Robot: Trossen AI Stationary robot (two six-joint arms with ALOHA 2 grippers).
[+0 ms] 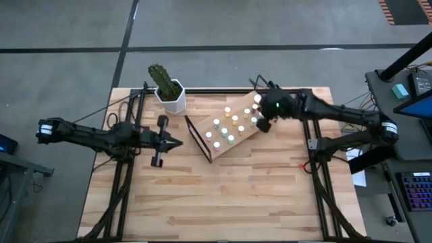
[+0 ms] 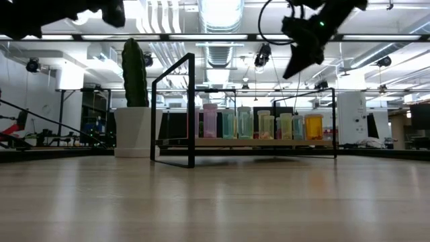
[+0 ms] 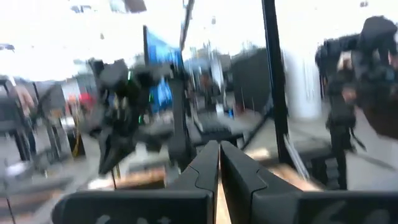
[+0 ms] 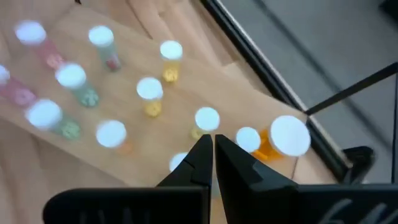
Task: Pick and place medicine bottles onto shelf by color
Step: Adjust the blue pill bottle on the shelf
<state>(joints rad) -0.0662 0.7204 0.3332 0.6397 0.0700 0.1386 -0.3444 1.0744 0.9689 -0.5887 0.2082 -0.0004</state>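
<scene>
Currently, I hold the right gripper, clenched and empty, over the shelf.
Medicine bottles stand upright directly beneath; left gripper clenched, farther off.

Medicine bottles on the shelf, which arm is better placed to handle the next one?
Likely the right. Its end effector hangs shut just above the medicine bottles at the shelf edge, while the left end effector, also shut, sits beside the shelf's frame.

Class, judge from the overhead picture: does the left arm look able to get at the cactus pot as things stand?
Probably yes. The left gripper, jaws shut and empty, hangs just short of the cactus pot, with bare table between; the shelf lies off to one side.
</scene>
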